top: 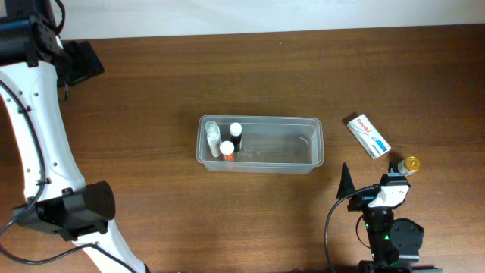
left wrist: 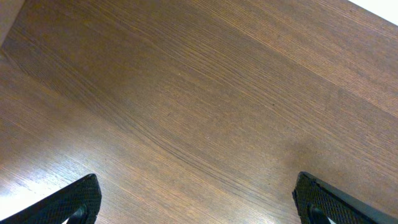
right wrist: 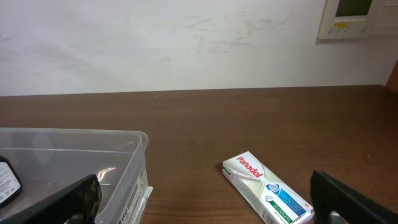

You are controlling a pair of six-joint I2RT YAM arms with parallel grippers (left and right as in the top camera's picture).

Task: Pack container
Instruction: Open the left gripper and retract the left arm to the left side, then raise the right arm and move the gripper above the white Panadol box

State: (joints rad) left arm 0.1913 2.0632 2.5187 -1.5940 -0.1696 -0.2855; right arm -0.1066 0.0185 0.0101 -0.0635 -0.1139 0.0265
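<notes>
- Container (top: pixel 261 119) is lying centre-frame, long axis running left-right (bottles (top: pixel 227 140) standing in its left end).
- Box (top: pixel 367 136) is lying apart, off its right end.
- Left gripper (left wrist: pixel 199 202) is gaping wide, holding nothing.
- Right gripper (right wrist: pixel 214 202) is gaping too, empty.

A brown wooden table (top: pixel 151 76) carries a white Panadol box (top: pixel 367 135) lying flat near its right edge. A small gold round object (top: pixel 411 163) sits near the box, toward the front edge. Three small bottles (top: pixel 227 147) stand clustered just left of the table's centre. A pale wall panel (right wrist: pixel 351 15) hangs beyond the far edge.
</notes>
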